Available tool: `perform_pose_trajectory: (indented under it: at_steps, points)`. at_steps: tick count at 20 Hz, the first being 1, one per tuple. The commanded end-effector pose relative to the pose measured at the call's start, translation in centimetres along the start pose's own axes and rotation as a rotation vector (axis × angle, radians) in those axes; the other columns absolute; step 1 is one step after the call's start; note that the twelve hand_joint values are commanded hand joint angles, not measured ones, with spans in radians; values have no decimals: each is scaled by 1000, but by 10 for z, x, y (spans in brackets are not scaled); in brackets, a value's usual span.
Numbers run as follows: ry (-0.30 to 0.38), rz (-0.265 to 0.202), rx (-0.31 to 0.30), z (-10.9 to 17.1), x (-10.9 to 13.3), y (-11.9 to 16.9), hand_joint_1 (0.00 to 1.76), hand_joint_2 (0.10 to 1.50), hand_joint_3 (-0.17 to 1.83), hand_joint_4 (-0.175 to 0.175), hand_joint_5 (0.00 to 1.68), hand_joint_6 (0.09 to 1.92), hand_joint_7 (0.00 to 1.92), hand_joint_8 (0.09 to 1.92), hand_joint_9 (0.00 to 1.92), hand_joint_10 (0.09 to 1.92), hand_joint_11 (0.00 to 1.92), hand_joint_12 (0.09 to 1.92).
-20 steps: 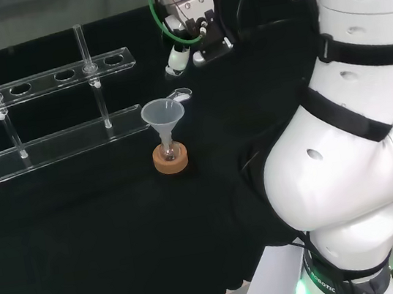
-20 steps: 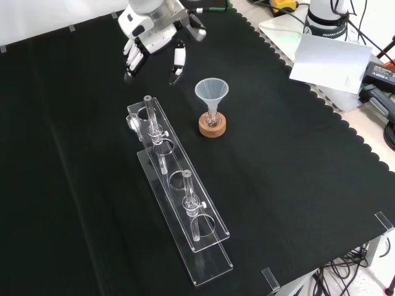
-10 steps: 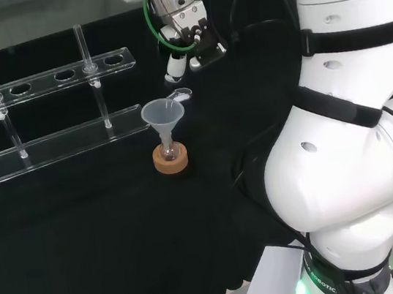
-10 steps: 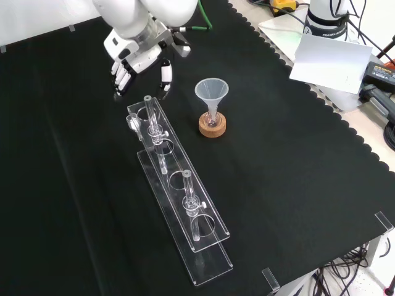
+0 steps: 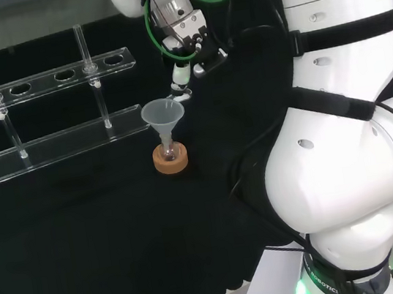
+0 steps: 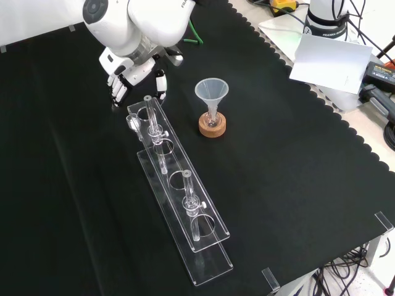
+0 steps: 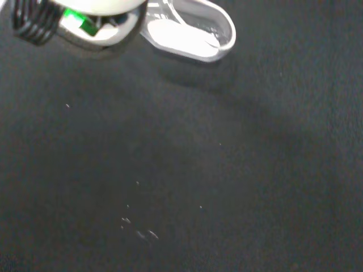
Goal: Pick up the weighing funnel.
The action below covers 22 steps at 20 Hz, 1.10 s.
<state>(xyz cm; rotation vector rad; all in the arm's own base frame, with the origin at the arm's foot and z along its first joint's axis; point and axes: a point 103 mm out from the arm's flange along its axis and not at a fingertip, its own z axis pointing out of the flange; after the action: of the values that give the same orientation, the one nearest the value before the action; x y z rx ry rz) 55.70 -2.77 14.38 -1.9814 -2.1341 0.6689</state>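
The weighing funnel (image 5: 180, 94), a small clear scoop, lies flat on the black cloth just behind the big funnel (image 5: 161, 114). In the wrist view the weighing funnel (image 7: 193, 35) shows close by, mouth up and empty. My hand (image 5: 182, 25) hangs over it with relaxed fingers pointing down, open and holding nothing. One fingertip (image 5: 178, 82) is right above the scoop; I cannot tell whether it touches. In the front view the hand (image 6: 133, 65) sits at the far end of the clear rack (image 6: 185, 209).
The big funnel (image 6: 212, 91) stands in a small flask on a cork ring (image 5: 171, 159). The clear rack (image 5: 63, 142) holds two upright glass tubes. The arm's white links fill the head view's right. Paper and cables lie beyond the cloth's edge (image 6: 333, 55).
The hand has come down in the head view, from beside the weighing funnel to right above it. The weighing funnel and the big funnel have not moved.
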Motion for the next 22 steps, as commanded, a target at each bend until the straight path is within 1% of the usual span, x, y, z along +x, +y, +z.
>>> perform_pose_trajectory:
  at_steps: [1,5,9,11,13,16,20,22]
  points:
    - [-9,13,4,7,0,6,933,585,522,22,712,203,339,637,615,535,454,1265]
    - [-7,8,16,14,0,13,935,571,556,26,675,445,348,648,623,548,464,1262]
    - [-5,8,26,21,0,21,937,569,563,24,650,548,356,652,631,550,474,1257]
    - [-5,13,27,24,-1,26,937,569,565,24,650,568,359,654,634,550,476,1255]
    - [-19,22,32,21,4,26,938,569,566,22,647,580,361,655,636,550,478,1255]
    - [-6,20,37,23,4,28,938,569,567,19,639,588,362,655,637,550,479,1255]
    - [14,10,46,36,-3,37,939,569,569,12,616,587,362,655,638,549,481,1254]
    - [1,17,45,34,1,37,939,568,569,9,599,583,362,655,639,549,482,1254]
